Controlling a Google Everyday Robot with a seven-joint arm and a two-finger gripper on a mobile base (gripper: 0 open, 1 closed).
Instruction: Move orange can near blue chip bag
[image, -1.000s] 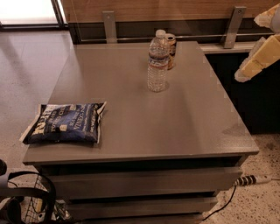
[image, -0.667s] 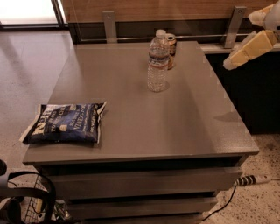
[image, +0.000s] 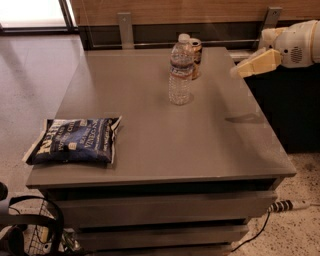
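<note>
The orange can (image: 196, 58) stands upright at about 12 o'clock on the grey bench (image: 165, 150), just behind a clear water bottle (image: 180, 72). The blue chip bag (image: 75, 141) lies flat at 8 o'clock, well apart from it. The claw (image: 244, 68) hovers at 2 o'clock over the bench's edge; it is wide apart.

On the table (image: 165, 150), the chip bag (image: 75, 141) lies at 8 o'clock; the bottle (image: 180, 75) stands at 12, the can (image: 196, 52) just behind it; the pincer (image: 239, 71) hovers at 2.
</note>
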